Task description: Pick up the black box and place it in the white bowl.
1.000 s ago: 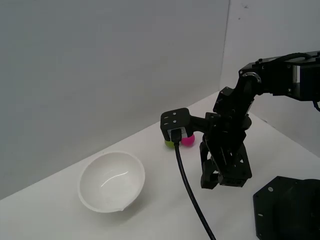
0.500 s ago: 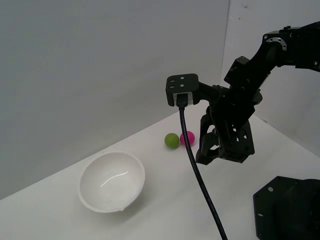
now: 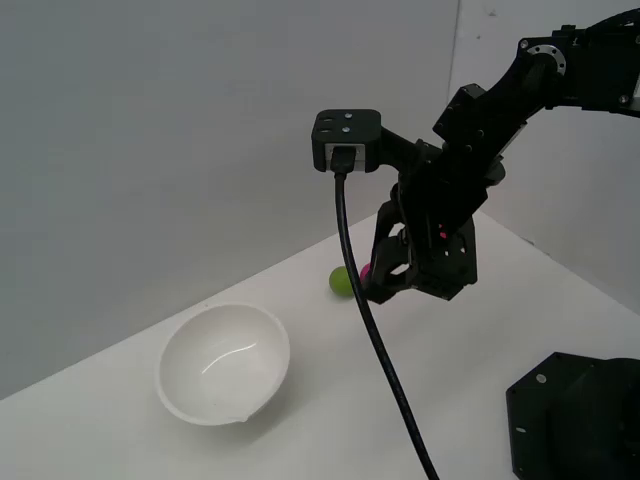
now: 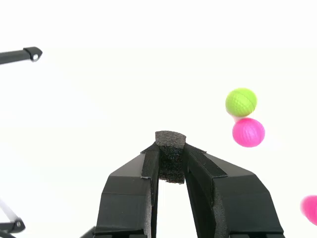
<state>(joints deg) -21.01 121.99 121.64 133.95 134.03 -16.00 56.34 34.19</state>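
Note:
In the wrist view the black box [image 4: 170, 156], a small matte foam cube, is pinched between the two fingertips of my gripper [image 4: 171, 159], which is shut on it above the white table. In the exterior view the gripper [image 3: 385, 285] hangs in the air well above the table, to the exterior view's right of the white bowl [image 3: 223, 362]. The bowl is wide, glossy and holds nothing. The cube itself cannot be made out in the exterior view.
A green ball [image 3: 342, 281] [image 4: 241, 101] and a pink ball [image 4: 248, 132] lie together on the table behind the gripper. Another pink thing [image 4: 310, 209] shows at the wrist view's edge. A black base block [image 3: 575, 420] sits at the exterior view's lower right. A thick cable [image 3: 375, 365] dangles from the wrist.
The arm has risen from near the table and shifted toward the exterior view's left, carrying the black box. The two balls and the bowl stayed put.

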